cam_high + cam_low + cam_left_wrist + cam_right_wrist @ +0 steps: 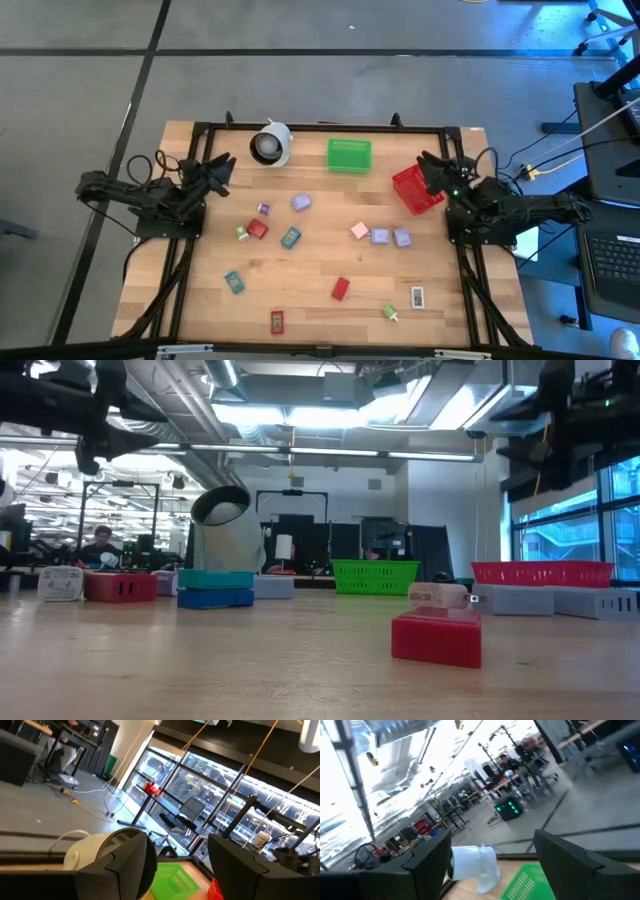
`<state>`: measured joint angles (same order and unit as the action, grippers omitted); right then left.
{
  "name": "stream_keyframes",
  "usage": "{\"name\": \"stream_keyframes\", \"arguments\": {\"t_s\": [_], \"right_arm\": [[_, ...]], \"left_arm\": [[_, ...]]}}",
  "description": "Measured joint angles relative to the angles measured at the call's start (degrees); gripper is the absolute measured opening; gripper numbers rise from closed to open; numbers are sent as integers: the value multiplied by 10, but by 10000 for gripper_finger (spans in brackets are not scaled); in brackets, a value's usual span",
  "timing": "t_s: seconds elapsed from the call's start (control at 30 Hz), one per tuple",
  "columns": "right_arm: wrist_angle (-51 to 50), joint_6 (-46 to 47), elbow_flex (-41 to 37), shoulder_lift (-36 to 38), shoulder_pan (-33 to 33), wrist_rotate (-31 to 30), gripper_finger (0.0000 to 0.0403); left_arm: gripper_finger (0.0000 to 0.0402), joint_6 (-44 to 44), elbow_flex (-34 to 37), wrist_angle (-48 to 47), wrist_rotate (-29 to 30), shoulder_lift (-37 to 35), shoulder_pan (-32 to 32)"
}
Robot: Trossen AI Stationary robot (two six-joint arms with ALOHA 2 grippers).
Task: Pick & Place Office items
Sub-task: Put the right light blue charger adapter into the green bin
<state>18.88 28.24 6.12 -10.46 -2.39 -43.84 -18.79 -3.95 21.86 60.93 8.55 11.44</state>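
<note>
Both arms are drawn back to the sides of the desk [330,265], and neither holds anything. The left gripper [222,172] hangs above the far left corner, just beside the white roll [271,144], its fingers [125,865] standing apart with nothing between them. The right gripper [432,170] hangs over the far right corner, above the red mesh basket [416,188], its fingers [427,857] likewise spread wide and empty.

The green mesh basket [348,154] sits at the middle of the far edge, between the roll and the red basket. The roll stands tilted on its base, its dark hole facing the camera in the low view.

The office items lie scattered loose across the middle and near half of the desk — none in either basket. Left of centre are a small lavender piece [264,209], a lavender block [301,202], a red block [258,228] with a tiny green-and-white piece [242,233] touching its left side, and a teal packet [290,237]. Right of centre a pink block [360,231] sits just beside two lavender blocks [381,236] in a row. Toward the near edge are another teal packet [234,282], a red packet [277,321], a red block [341,289], a green piece [390,313] and a white packet [418,297].
</note>
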Motion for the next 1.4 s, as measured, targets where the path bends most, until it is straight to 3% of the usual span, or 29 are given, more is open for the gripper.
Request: {"name": "stream_keyframes", "arguments": {"t_s": [0.17,0.33,0.43,0.57,0.8,0.93,1.17,1.4], "right_arm": [[-9,-60,51,-61,0,-15,288],[-33,-78,117,-166,0,-37,288],[-93,-33,171,-240,0,-39,288],[-279,88,275,-353,3,-49,288],[-648,285,482,-535,33,91,288],[-783,356,552,-611,46,194,288],[-841,388,559,-684,48,345,288],[-870,423,559,-724,34,363,288]], "left_arm": [[208,49,-25,23,0,62,0],[208,99,-59,24,-5,119,0],[208,124,-80,24,-5,147,0],[208,144,-103,24,4,172,0],[208,159,-116,24,49,185,0],[208,134,-116,24,60,185,0],[208,59,-116,24,55,185,0],[208,4,-116,-16,45,193,2]]}}
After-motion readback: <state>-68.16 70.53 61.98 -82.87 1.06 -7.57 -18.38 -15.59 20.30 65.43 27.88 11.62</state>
